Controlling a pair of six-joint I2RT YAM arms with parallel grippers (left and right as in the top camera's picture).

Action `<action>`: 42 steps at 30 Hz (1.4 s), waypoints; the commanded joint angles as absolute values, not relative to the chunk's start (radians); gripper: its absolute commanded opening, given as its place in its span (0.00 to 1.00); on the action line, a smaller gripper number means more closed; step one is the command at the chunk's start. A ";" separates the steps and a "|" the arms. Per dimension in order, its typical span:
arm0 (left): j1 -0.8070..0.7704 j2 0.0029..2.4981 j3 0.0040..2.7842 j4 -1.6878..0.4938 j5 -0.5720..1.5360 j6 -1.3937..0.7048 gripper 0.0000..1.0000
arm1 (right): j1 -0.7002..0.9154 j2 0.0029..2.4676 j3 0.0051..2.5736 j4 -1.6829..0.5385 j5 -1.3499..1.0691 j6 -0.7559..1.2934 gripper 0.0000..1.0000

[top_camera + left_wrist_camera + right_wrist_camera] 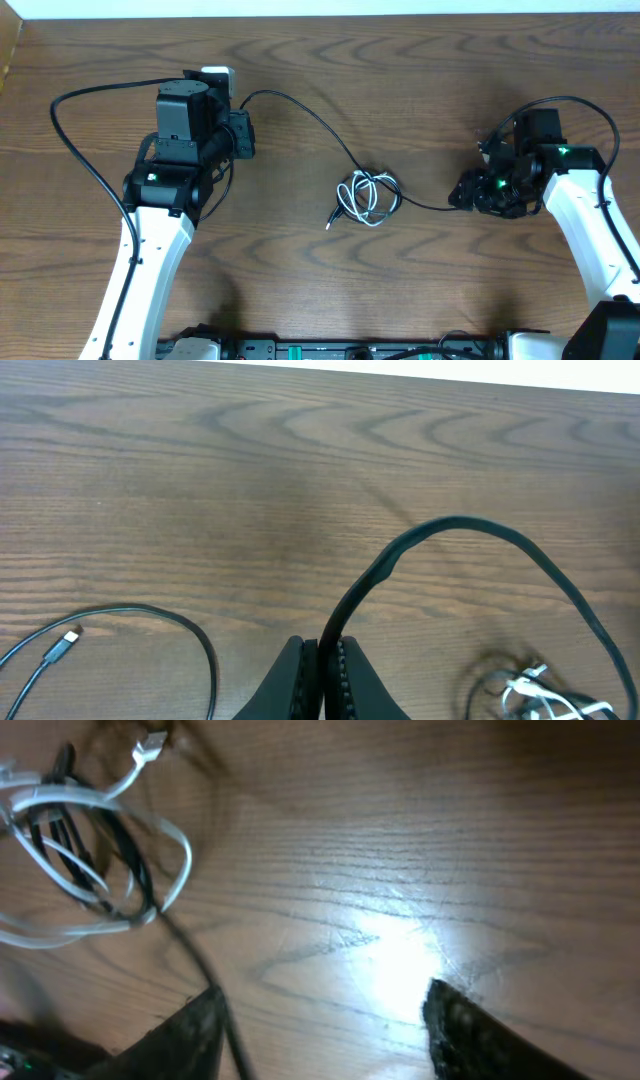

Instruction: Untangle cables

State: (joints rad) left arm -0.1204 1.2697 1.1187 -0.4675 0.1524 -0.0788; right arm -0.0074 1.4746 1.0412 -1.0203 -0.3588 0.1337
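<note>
Mid-table, one white cable (186, 860) is being entangled by one black cable (460, 523), which is being pinched by the left gripper (320, 660); the right gripper (325, 995) is gaping empty beside it.

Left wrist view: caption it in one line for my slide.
Left gripper shut on the black cable, which arcs across the wood table toward the white cable tangle.

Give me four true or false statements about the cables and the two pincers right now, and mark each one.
1. The left pincer is shut on the black cable. True.
2. The right pincer is clamped shut. False: its fingers stand wide apart.
3. The white cable lies looped between the two arms. True.
4. The white cable lies well apart from the black one. False: the two are tangled in one bundle.
</note>
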 commanded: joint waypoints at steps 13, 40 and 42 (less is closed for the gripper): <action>-0.116 1.274 1.117 -0.466 0.154 -0.088 0.07 | -0.052 1.471 1.155 -1.167 -0.555 0.128 0.99; -0.116 1.221 1.151 -0.454 0.203 -0.088 0.07 | 0.490 1.724 0.966 -0.160 -0.186 0.186 0.73; -0.116 1.185 1.178 -0.454 0.203 -0.089 0.07 | 0.498 1.763 0.966 -0.118 -0.182 0.187 0.67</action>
